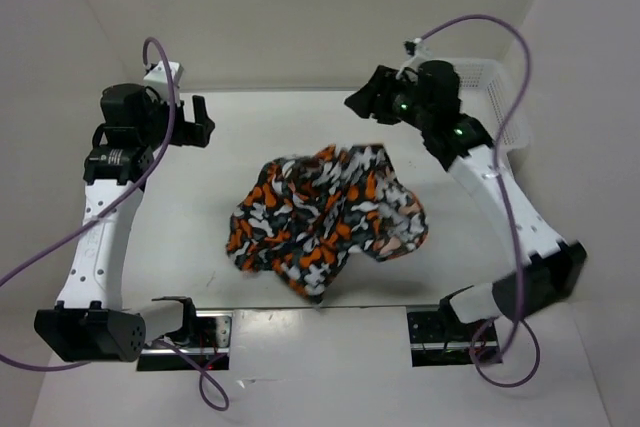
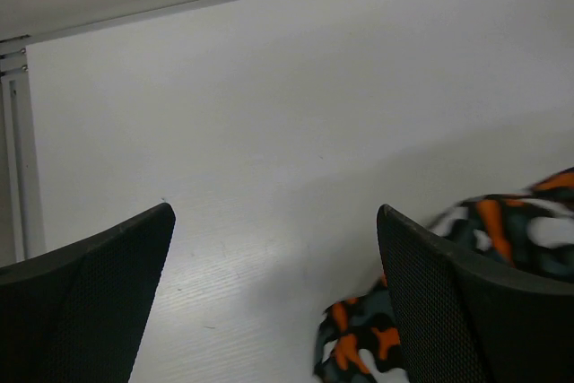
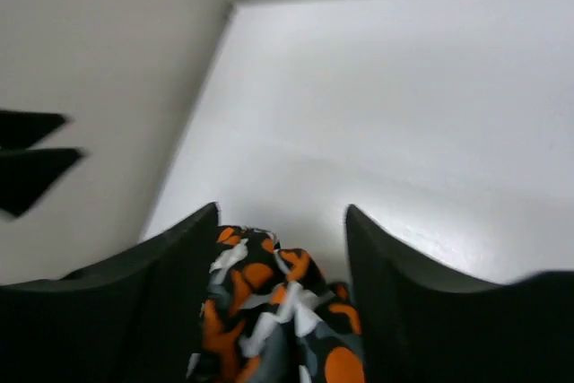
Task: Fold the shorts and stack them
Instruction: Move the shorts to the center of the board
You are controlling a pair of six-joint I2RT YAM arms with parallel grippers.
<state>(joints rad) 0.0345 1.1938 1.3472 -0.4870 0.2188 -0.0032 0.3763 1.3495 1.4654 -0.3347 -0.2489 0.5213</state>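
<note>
The shorts (image 1: pixel 328 212), with an orange, black, grey and white blotchy print, are falling in a crumpled heap towards the middle of the table. My left gripper (image 1: pixel 201 120) is open and empty at the back left, apart from the shorts. In the left wrist view its fingers (image 2: pixel 108 293) stand wide apart, and the edge of the shorts (image 2: pixel 525 221) shows at the lower right. My right gripper (image 1: pixel 364 99) hovers at the back over the far edge of the heap. In the right wrist view it (image 3: pixel 281 213) is open, with the shorts (image 3: pixel 269 311) showing between the spread fingers, not pinched.
A white mesh basket (image 1: pixel 497 97) stands at the back right behind the right arm. White walls close in the table (image 1: pixel 200 247) at the back and both sides. The arm bases sit at the near edge.
</note>
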